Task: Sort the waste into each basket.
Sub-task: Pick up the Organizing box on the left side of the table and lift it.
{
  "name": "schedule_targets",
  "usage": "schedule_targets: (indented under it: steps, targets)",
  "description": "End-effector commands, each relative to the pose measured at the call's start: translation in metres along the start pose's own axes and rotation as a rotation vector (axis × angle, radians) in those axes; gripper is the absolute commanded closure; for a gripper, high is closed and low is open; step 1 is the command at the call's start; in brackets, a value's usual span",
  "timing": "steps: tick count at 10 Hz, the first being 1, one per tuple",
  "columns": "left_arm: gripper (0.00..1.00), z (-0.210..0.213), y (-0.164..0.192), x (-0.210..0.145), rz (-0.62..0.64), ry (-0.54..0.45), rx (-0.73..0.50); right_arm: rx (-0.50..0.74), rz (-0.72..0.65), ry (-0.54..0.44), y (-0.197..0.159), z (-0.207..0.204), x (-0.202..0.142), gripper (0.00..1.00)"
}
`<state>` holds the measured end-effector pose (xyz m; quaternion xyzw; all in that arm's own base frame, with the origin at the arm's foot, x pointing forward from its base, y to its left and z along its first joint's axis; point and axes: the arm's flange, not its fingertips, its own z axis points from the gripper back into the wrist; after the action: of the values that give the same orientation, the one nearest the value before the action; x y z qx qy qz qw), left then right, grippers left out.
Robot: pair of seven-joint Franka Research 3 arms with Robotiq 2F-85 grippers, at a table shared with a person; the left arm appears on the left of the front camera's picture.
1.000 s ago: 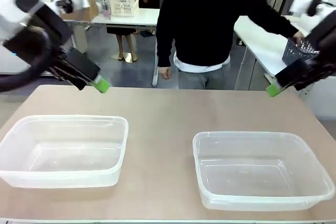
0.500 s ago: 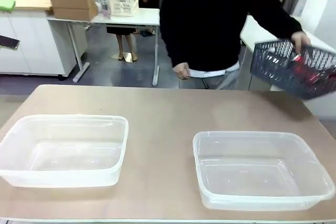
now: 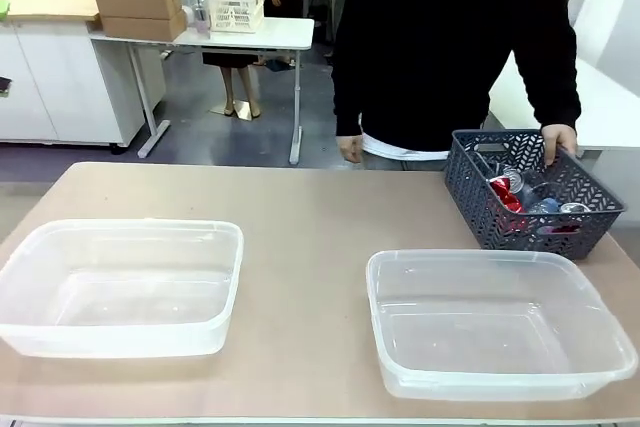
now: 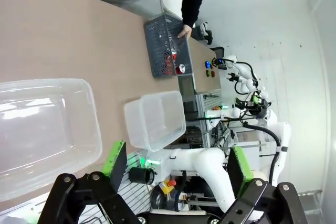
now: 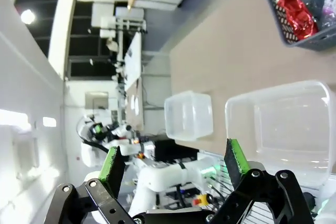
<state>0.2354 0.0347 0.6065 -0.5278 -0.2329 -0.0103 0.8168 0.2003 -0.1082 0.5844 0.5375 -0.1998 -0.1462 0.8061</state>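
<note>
Cans point(image 3: 505, 192) – crumpled red metal, in dark lattice basket point(image 3: 530, 209) | tubs point(image 3: 120, 287) clear, round-cornered | both pincers point(image 4: 176, 163) point(image 5: 173, 163) apart

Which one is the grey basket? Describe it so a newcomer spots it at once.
Start at the table and go to its far right corner, in front of the person. The grey basket stands there, the person's hand on its rim. Unlike the two clear tubs nearer the robot, it is dark, woven-patterned and holds cans.

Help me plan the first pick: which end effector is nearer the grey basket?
Right. The right end effector sees the grey basket close, beyond one tub; the left end effector sees it far off.
</note>
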Motion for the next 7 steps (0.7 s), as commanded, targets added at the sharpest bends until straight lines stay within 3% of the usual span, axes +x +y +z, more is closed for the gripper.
schedule_targets:
  steps: [1,7]
  targets:
    - [0.00,0.0010,-0.0031,0.0009,-0.027,0.009,-0.033,0.003,0.055,0.020,0.0044,0.0004,-0.0018,0.00]
    - [0.00,0.0010,-0.0031,0.0009,-0.027,0.009,-0.033,0.003,0.055,0.020,0.0044,0.0004,-0.0018,0.00]
